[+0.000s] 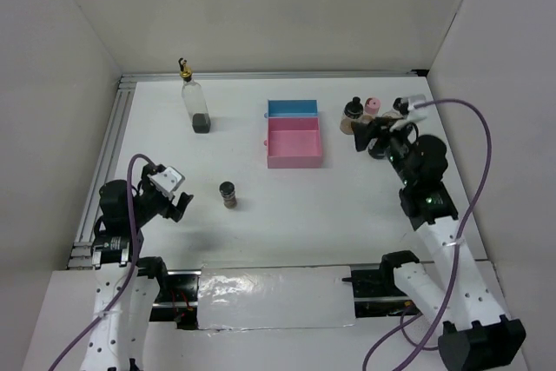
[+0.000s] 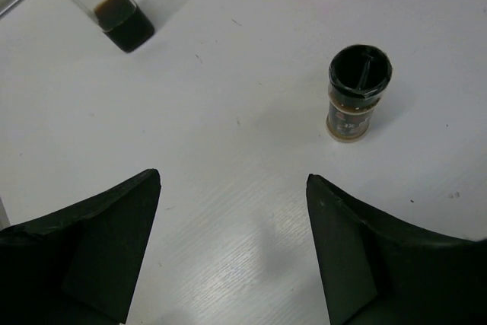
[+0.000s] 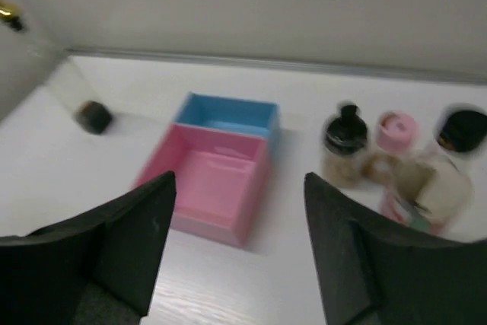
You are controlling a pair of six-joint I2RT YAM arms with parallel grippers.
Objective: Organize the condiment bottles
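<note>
Left gripper (image 1: 177, 203) and right gripper (image 1: 366, 135): both wide open, holding nothing.
Your left arm is low at lower left, facing the small spice jar (image 1: 228, 195) at the centre; your right arm reaches to the bottle group (image 1: 358, 113) at upper right, beside the pink tray (image 1: 294, 143).

Background stuff only: the white surface (image 1: 287, 206) has a faint wood-grain look up close and is boxed in by plain white walls (image 1: 261, 6) on the left, back and right. A silvery metal rail (image 1: 104, 154) runs down the left edge, and a matching one goes along the back. Toward the back, a bit right of centre, sits a pink tray (image 1: 294, 143), rectangular and open-topped. A blue tray (image 1: 293, 109) is right behind it, touching, and it's narrower front to back. Both sit roughly square to the back wall. At the near edge there's a shiny crinkled sheet (image 1: 274, 297) over a dark strip. Film or foil, can't tell.
</note>
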